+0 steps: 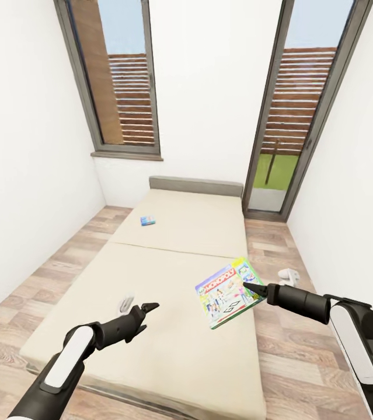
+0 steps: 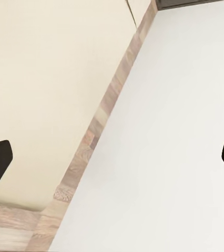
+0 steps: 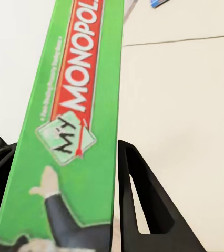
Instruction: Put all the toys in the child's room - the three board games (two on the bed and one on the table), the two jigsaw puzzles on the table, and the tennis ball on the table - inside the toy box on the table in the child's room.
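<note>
Holding the MONOPOLY box (image 1: 228, 293) clamped in my right gripper (image 1: 250, 287) above the bed (image 1: 168, 344).
Left gripper (image 1: 149, 307) spread empty; blue game (image 1: 147, 220), probably, lies far ahead, left-arm side.

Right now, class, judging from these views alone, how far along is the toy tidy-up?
Nothing looks finished from here. In hand: the right pincer is shut on the edge of the MONOPOLY box, held tilted above the bed. Still to do: the blue board game lies near the bed's far end, and the left pincer is open and holds nothing. The held box has yet to be carried off.
</note>
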### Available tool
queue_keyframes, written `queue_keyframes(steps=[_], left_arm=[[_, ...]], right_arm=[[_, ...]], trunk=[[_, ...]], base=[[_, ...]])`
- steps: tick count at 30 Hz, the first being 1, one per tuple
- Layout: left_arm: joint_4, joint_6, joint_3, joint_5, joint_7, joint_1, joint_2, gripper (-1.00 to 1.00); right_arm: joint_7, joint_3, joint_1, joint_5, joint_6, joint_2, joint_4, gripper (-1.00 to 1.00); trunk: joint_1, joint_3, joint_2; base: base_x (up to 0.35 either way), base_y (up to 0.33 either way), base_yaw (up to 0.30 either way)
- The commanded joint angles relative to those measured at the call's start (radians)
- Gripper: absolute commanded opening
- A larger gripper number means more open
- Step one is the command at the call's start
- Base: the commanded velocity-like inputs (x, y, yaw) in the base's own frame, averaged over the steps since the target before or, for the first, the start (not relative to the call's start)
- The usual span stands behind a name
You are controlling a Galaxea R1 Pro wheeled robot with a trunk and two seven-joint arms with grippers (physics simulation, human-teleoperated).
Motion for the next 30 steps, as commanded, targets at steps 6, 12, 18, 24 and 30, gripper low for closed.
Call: queue_keyframes(steps=[6, 12, 18, 24, 30], left_arm=[[0.003, -0.029, 0.001, -0.028, 0.009, 0.02, -0.003, 1.0], [0.004, -0.051, 0.001, -0.041, 0.009, 0.027, -0.005, 1.0], [0.004, -0.061, 0.0, -0.047, 0.008, 0.03, -0.006, 1.0], [0.005, -0.067, 0.0, -0.049, 0.008, 0.031, -0.007, 1.0], [0.005, -0.071, -0.001, -0.049, 0.01, 0.031, -0.009, 1.0]], right_arm=[[0.004, -0.001, -0.001, 0.006, 0.004, 0.0, -0.001, -1.0], [0.004, -0.002, -0.001, 0.006, 0.003, 0.0, -0.001, -1.0], [0.004, -0.001, -0.001, 0.007, 0.003, 0.0, -0.001, -1.0], [0.003, -0.001, -0.001, 0.007, 0.001, 0.0, 0.0, -1.0], [0.003, 0.001, -0.001, 0.008, 0.004, 0.0, 0.0, -1.0]], trunk=[[0.001, 0.004, -0.002], [0.001, 0.009, -0.002], [0.001, 0.013, -0.002], [0.001, 0.016, -0.002], [0.001, 0.019, -0.002]], base=[[0.0, 0.0, 0.214], [-0.012, 0.016, 0.248], [-0.102, 0.15, 0.264], [-0.161, 0.238, 0.274], [-0.157, 0.231, 0.28]])
